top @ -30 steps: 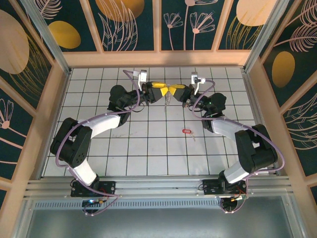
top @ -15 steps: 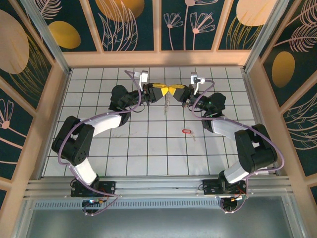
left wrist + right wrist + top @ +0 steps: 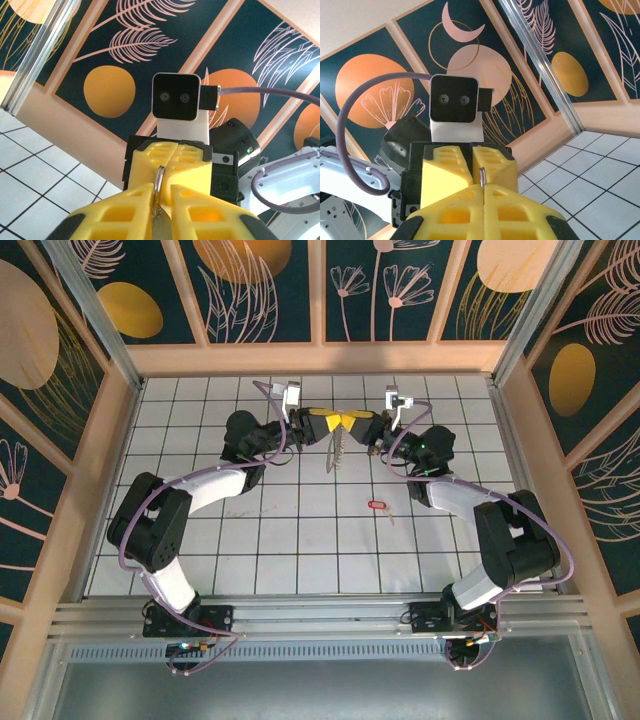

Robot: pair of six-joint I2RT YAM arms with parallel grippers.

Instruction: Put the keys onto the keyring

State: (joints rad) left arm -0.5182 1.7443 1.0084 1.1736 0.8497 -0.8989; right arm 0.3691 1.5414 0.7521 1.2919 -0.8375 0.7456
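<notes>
Left fingers (image 3: 320, 423) and right fingers (image 3: 355, 421) tip-to-tip, keyring (image 3: 158, 182) pinched between them

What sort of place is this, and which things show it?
Probably a robot test booth: a gridded table walled by leaf-patterned panels, with left arm and right arm on a metal rail.

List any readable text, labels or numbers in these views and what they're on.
None readable.
Wall panels: plant and circle motifs, no lettering.
Wrist camera housing: no label visible.
Red-headed key: too small to tell any marking.
Keyring: bare metal, no stamp visible.
</notes>
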